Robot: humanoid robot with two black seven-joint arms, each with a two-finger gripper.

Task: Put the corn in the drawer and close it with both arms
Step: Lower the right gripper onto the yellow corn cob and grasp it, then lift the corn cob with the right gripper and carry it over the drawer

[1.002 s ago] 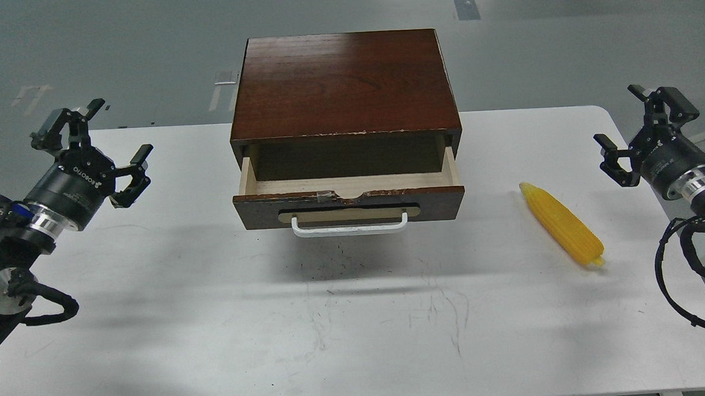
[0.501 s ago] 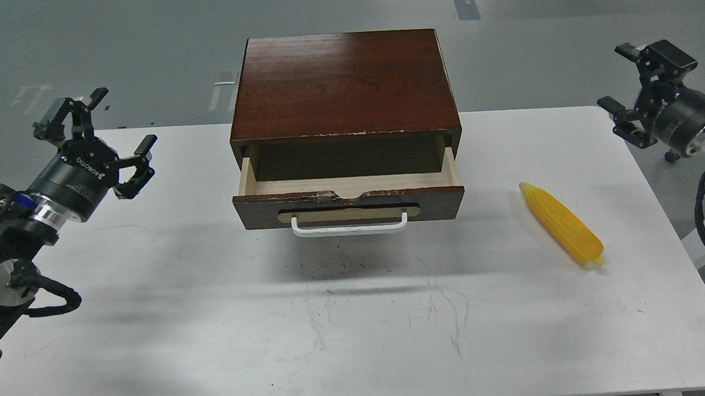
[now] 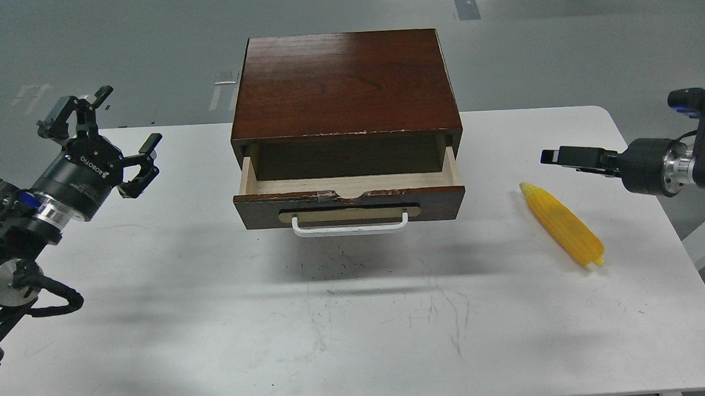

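Right gripper [image 3: 552, 157] seen edge-on, opening can't be told, holds nothing, hovers right of drawer [image 3: 349, 198], just above corn [image 3: 562, 224]. Left gripper [image 3: 123, 137] spread wide, empty, left of drawer. Corn lies on table [image 3: 214, 326] right of the pulled-out drawer.

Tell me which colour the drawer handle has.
White. The bar handle on the drawer front shows clearly in the head view.
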